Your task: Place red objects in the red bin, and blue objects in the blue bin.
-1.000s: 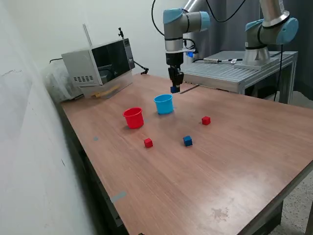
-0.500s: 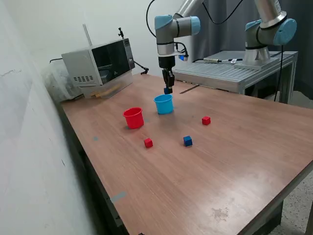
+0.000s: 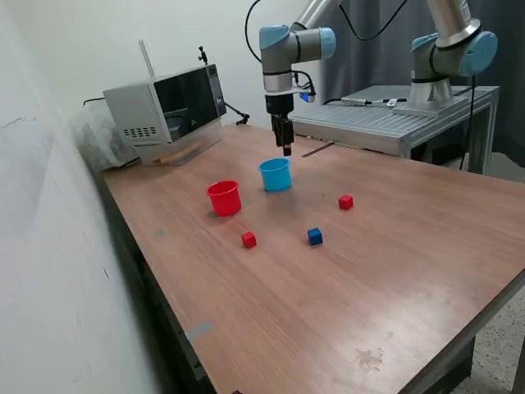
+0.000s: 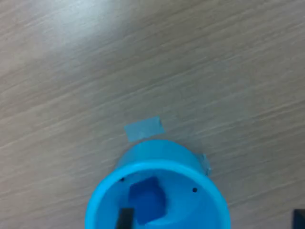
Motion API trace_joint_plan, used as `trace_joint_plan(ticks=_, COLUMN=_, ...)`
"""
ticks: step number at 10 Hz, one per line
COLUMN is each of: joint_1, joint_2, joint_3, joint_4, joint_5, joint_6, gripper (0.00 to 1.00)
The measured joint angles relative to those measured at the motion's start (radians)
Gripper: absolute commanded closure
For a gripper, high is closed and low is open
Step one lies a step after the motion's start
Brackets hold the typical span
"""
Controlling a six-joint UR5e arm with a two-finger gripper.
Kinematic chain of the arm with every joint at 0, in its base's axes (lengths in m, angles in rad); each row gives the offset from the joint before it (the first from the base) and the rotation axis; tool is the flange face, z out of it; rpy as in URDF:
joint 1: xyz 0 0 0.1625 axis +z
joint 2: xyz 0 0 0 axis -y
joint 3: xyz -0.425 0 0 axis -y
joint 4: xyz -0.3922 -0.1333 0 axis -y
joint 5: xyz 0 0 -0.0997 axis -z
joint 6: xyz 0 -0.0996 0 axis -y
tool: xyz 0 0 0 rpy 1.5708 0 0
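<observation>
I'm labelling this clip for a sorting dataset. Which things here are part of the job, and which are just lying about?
Part of the job:
- blue cup, a dark blue cube inside it
- red cup
- two red cubes
- blue cube on the table
- gripper

Lying about:
- microwave
- second arm
- metal bench

Robotics lab: second robot arm [image 3: 447, 49] on metal bench [image 3: 394, 123], bare wood table [image 3: 394, 246] (microwave [image 3: 168, 111] too).

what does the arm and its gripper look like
The arm has silver-grey tube segments, light-blue joint caps and black cables looping off the wrist. The gripper is small, dark and narrow, with two thin black fingers.
</observation>
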Motion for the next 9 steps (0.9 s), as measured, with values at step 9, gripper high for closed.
trace_joint_plan(ticks=9, joint_1=0.278, joint_2=-0.390, joint_3=0.003, joint_4=0.303, joint_5=-0.002, joint_6=-0.068, gripper=0.00)
